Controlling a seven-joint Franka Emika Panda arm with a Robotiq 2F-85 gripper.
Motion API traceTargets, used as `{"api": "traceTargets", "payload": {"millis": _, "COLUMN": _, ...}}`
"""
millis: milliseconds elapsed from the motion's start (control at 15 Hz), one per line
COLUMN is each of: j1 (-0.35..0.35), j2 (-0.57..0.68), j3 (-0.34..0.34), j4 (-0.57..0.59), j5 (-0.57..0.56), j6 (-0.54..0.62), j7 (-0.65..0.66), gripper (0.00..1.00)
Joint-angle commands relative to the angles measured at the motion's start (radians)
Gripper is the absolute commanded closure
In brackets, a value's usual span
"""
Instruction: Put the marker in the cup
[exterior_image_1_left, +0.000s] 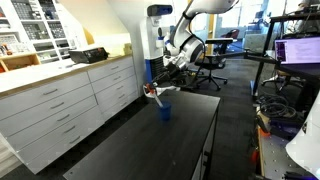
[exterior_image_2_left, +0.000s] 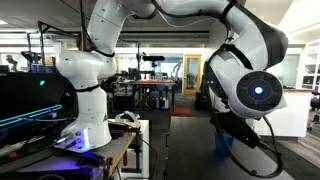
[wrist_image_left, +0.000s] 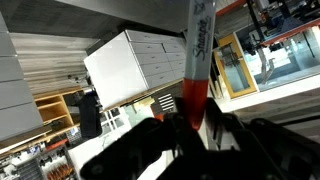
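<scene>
The arm (exterior_image_1_left: 188, 28) comes in from high up, folds at the elbow and slopes down so that the tool (exterior_image_1_left: 158, 84) hangs in the air at a slant rather than pointing straight down. In an exterior view its white links sweep up and overhead, then drop to a large joint (exterior_image_2_left: 256, 92) with a blue-lit ring. In the wrist view the tool (wrist_image_left: 192, 122) has its dark fingers (wrist_image_left: 150, 140) closed on the marker (wrist_image_left: 196, 60), which sticks out past the fingertips.
</scene>
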Motion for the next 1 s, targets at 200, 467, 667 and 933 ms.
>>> {"api": "traceTargets", "payload": {"millis": 200, "j1": -0.027, "j2": 0.047, "j3": 0.001, "j4": 0.058, "j5": 0.010, "j6": -0.046, "j7": -0.045, "gripper": 0.94}}
{"api": "traceTargets", "payload": {"millis": 467, "j1": -0.046, "j2": 0.034, "j3": -0.013, "j4": 0.045, "j5": 0.006, "j6": -0.062, "j7": -0.051, "gripper": 0.94}}
{"api": "traceTargets", "payload": {"millis": 667, "j1": -0.062, "j2": 0.031, "j3": -0.025, "j4": 0.035, "j5": 0.004, "j6": -0.089, "j7": -0.064, "gripper": 0.94}}
{"api": "traceTargets", "payload": {"millis": 933, "j1": -0.071, "j2": 0.038, "j3": -0.033, "j4": 0.027, "j5": -0.001, "j6": -0.113, "j7": -0.080, "gripper": 0.94}}
